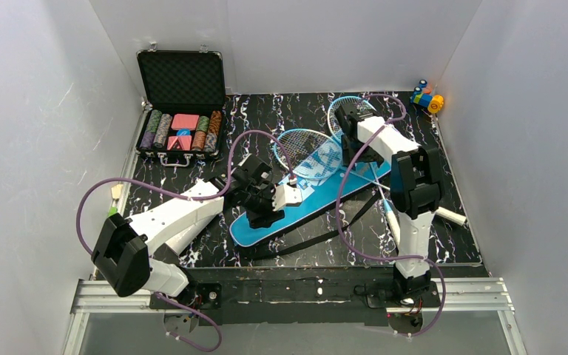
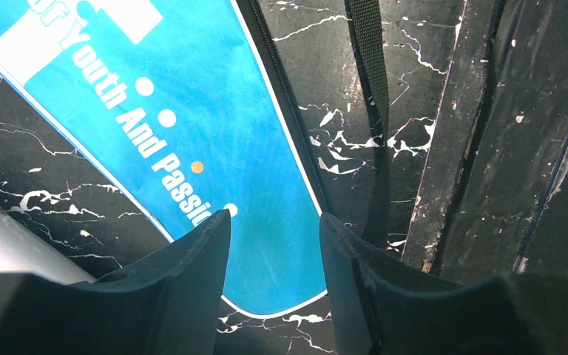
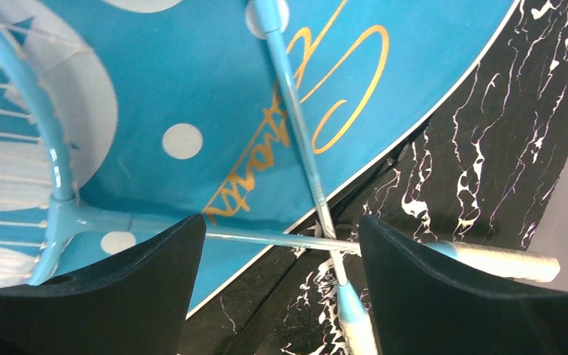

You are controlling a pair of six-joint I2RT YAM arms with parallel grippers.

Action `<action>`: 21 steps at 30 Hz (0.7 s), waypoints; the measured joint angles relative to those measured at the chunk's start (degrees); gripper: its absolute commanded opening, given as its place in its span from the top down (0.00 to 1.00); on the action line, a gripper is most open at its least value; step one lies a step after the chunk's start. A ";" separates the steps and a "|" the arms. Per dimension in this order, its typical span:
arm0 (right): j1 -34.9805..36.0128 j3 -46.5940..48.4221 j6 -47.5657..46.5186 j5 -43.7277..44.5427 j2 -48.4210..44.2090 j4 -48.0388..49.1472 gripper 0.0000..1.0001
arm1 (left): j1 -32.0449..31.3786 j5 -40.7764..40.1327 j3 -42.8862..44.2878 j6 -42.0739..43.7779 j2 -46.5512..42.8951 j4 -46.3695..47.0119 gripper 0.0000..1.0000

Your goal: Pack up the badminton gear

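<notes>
We are holding the left gripper low over the narrow, rounded end of the blue bag. Its fingers are partly spread, with nothing between them. The bag's white-piped edge is curving round just under the fingertips, and the rest of the bag is running away ahead, toward the left-hand finger. Off the right-hand finger the black strap is lying flat on the black marbled table, just beside the bag's edge. Past it, bare tabletop is reaching a dark strip along the border.

We are holding the right gripper spread wide over the bag's broad end, gripping nothing. Below its gap the thin shafts of the two rackets are crossing right at the bag's edge. One shaft is lying from finger to finger, with its blue frame by the left-hand finger. Its white handle is sticking out past the right-hand finger, near where the marbled top is ending. Both rackets are resting on top of the bag.

From above, the open case of chips is sitting well beyond the left gripper. The toy blocks are in the far corner beyond the right one.
</notes>
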 measured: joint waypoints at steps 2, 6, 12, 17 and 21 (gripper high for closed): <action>-0.83 -0.02 0.42 -0.02 0.11 -0.02 0.16 | 0.00 0.04 0.00 -0.07 -0.02 -0.20 0.53; -3.30 -2.01 1.16 -0.74 0.15 1.42 0.16 | 0.00 0.20 0.00 -0.15 -0.26 -0.39 0.53; -6.38 -6.69 1.81 -4.52 -1.53 4.42 0.16 | 0.00 0.20 -0.04 -0.17 -0.81 -0.70 0.53; -6.40 -7.52 1.64 -6.38 -5.79 5.49 0.15 | 0.00 0.20 -0.04 -0.39 -0.90 -0.83 0.53; -6.34 -7.54 1.57 -8.26 -8.74 6.14 0.16 | 0.00 0.17 -0.07 -0.42 -0.90 -0.90 0.53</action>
